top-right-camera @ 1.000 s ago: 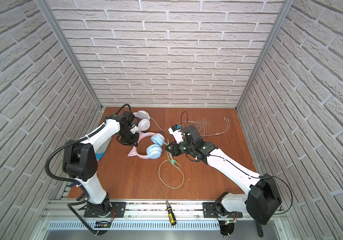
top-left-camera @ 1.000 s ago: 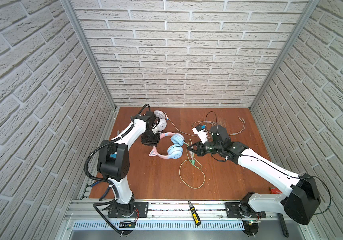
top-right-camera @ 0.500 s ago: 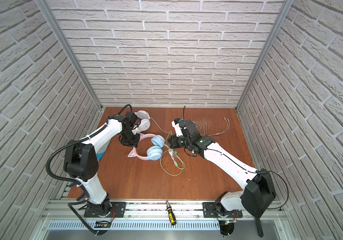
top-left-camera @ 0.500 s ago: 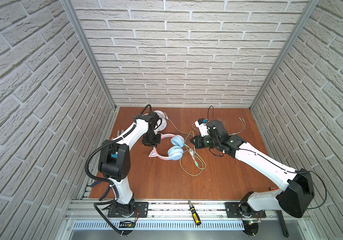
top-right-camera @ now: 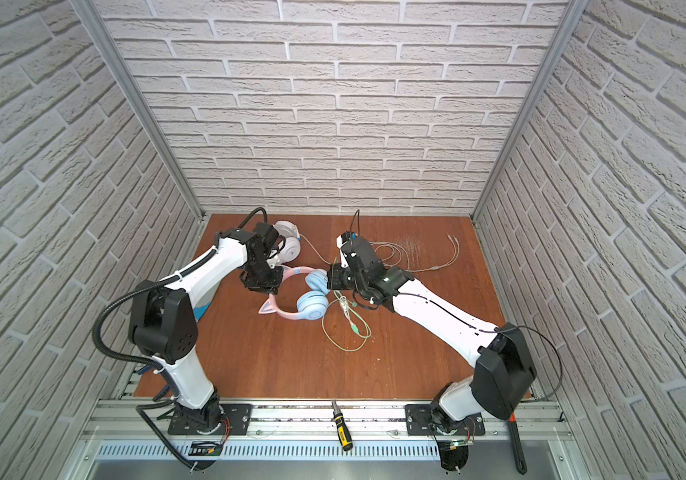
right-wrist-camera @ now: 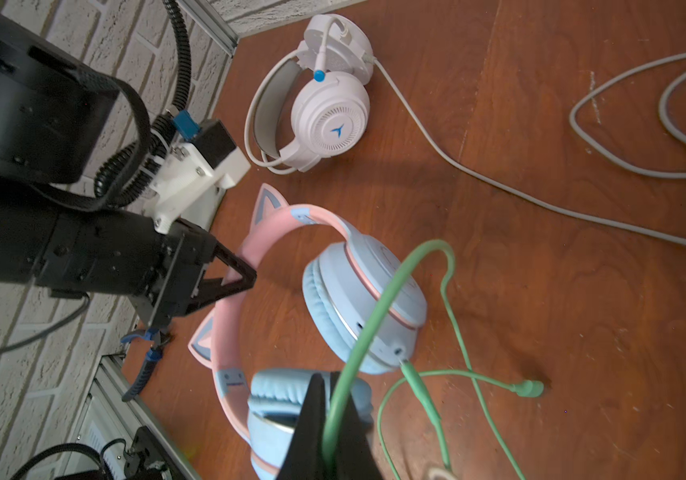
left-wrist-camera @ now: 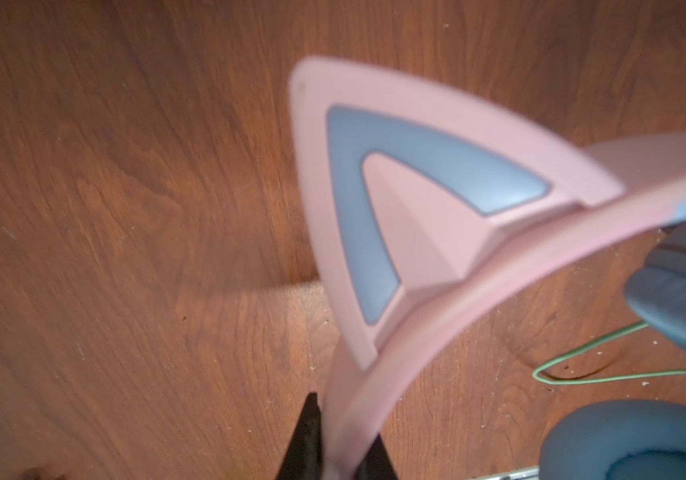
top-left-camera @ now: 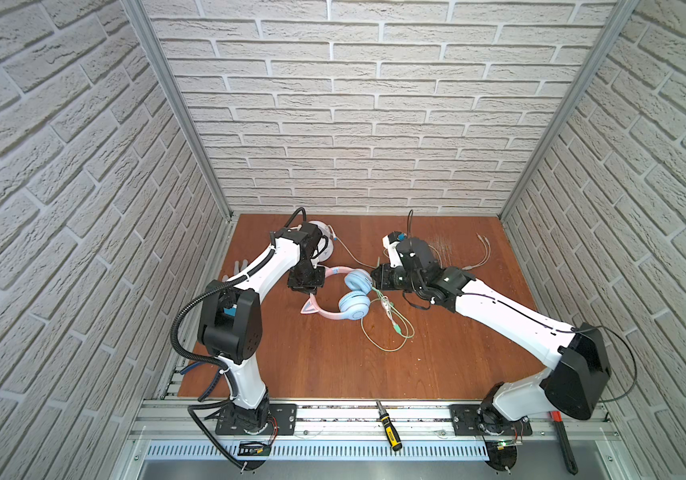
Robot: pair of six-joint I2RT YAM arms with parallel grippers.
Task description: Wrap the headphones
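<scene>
Fingers (left-wrist-camera: 306, 436) of our left gripper (top-left-camera: 307, 286) clamp the stiff pink band (left-wrist-camera: 457, 316) of the cat-ear headphones (top-left-camera: 351, 305), lying on the table (top-left-camera: 291, 353). Our right gripper (top-left-camera: 377, 279) pinches their green cable (right-wrist-camera: 374, 307). It looks thin, floppy and light, so we'd steady the band and guide the cable gently.

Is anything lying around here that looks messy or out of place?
Yes. A screwdriver lies on the front metal rail, off the table. The white cable sprawls in loose loops at the back, and the green cable is tangled beside the cat-ear headphones.
</scene>
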